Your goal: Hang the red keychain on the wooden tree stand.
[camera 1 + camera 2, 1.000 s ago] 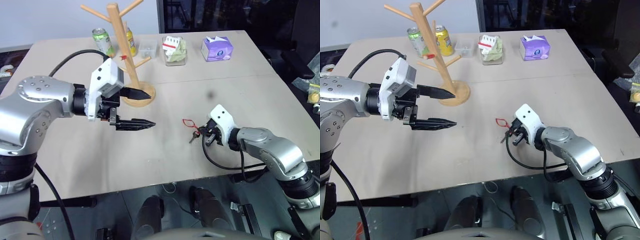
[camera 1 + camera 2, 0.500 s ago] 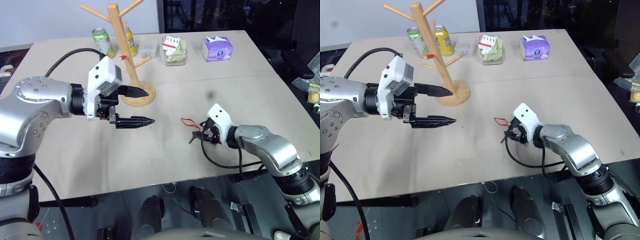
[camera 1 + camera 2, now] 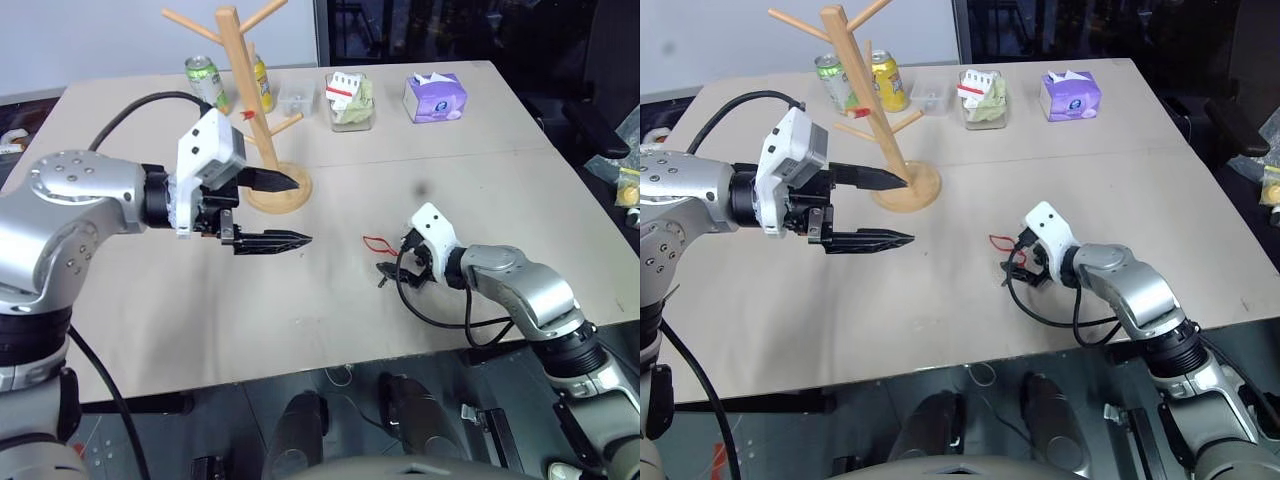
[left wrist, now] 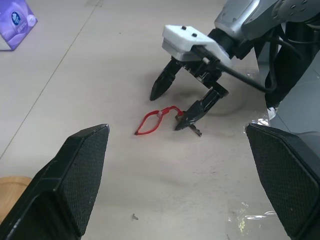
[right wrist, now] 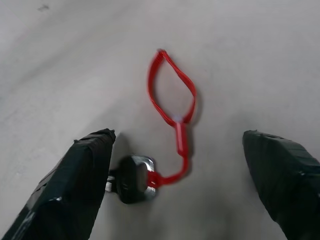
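Note:
The red keychain (image 3: pixel 377 242) lies flat on the table, a thin red cord loop (image 5: pixel 171 87) with a small dark key (image 5: pixel 132 185) at its end. My right gripper (image 3: pixel 400 260) stands open low over it, and the cord lies between the spread fingers (image 5: pixel 80 190). In the left wrist view one fingertip (image 4: pixel 181 124) sits right at the key. The wooden tree stand (image 3: pixel 240 100) rises at the back left on its round base (image 3: pixel 285 195). My left gripper (image 3: pixel 302 211) hovers open in front of that base, holding nothing.
Behind the stand are a green can (image 3: pixel 205 80) and a yellow can (image 3: pixel 261 82). A clear box (image 3: pixel 295 97), a jar of paper (image 3: pixel 350 100) and a purple tissue box (image 3: pixel 435 97) line the table's far side. A tiny red fleck (image 3: pixel 246 115) sits on a peg.
My right gripper has opened and edged forward, so its fingers now straddle the keychain. The keychain still lies on the table. The left arm has stayed put.

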Tool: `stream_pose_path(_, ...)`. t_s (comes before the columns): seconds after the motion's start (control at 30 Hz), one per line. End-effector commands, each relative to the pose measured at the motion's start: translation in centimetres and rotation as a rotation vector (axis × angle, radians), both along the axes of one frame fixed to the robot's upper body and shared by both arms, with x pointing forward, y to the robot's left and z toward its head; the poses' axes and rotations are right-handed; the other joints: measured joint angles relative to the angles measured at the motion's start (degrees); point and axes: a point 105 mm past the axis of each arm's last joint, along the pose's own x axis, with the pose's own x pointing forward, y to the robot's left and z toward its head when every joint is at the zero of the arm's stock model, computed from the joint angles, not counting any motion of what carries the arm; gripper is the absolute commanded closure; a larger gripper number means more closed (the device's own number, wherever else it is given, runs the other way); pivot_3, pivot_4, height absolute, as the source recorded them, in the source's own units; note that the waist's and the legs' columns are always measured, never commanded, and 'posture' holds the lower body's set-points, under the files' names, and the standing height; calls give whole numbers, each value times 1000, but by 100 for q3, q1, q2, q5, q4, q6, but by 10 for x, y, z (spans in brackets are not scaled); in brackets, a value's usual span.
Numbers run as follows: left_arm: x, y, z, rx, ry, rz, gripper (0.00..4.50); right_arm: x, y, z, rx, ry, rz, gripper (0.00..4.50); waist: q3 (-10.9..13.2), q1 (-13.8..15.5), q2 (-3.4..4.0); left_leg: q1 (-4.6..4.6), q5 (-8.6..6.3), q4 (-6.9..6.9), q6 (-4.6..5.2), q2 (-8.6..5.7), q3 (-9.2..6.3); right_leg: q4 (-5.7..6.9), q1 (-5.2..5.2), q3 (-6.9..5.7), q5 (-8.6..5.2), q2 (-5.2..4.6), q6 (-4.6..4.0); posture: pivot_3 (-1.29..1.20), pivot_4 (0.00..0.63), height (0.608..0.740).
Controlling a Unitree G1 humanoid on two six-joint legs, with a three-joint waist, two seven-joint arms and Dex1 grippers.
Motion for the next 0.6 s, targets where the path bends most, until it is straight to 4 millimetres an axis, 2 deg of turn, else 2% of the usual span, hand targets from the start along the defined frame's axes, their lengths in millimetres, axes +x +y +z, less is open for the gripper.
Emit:
stream_pose_path(0.03, -3, 0, 11, -5, -45, 2, 0, 8, -2, 16, 6, -64, 10, 1527, 0, -5, 0, 1, 0, 0, 0, 0, 1, 0, 0, 0, 2, 0, 3, 0, 150, 740)
stream_pose_path(0.17, -5, 0, 9, -5, -41, 1, 0, 9, 0, 18, 8, -75, 23, 3187, 0, -4, 0, 0, 0, 0, 0, 0, -1, 0, 0, 0, 3, 0, 6, 0, 150, 740)
stream_pose_path(0.2, -5, 0, 8, -4, -37, 1, 0, 8, 1, 18, 7, -77, 29, 3301, 0, -4, 0, 0, 0, 0, 0, 0, 0, 0, 0, 0, 4, 0, 6, 0, 150, 740)
stream_pose_path(0.27, -8, 2, 7, 0, -23, -3, 0, 6, 1, 17, 2, -77, 42, 4323, 0, -4, 0, 1, 0, 0, 0, 0, 0, 1, 0, 0, 4, 0, 6, 0, 150, 740)
stream_pose_path(0.3, -9, 2, 7, 0, -19, -3, 0, 4, 2, 16, 2, -77, 50, 4472, 0, -4, 0, 0, 0, 0, 0, 1, -1, 1, 0, 0, 4, 0, 6, 0, 150, 740)
stream_pose_path(0.47, -10, 3, 5, -15, -4, 2, 0, -9, 5, 16, 18, -82, 92, 4472, 0, 1, 0, 0, 0, 0, 0, 0, -1, 0, 0, 0, 4, 0, 6, 0, 150, 740)
stream_pose_path(0.6, -11, 6, 5, -25, -4, 28, 0, -11, 6, 26, 49, -133, 90, 4472, 0, -6, 0, 1, 0, 0, 0, 0, 0, 1, 0, 0, 4, 0, 6, 0, 150, 740)
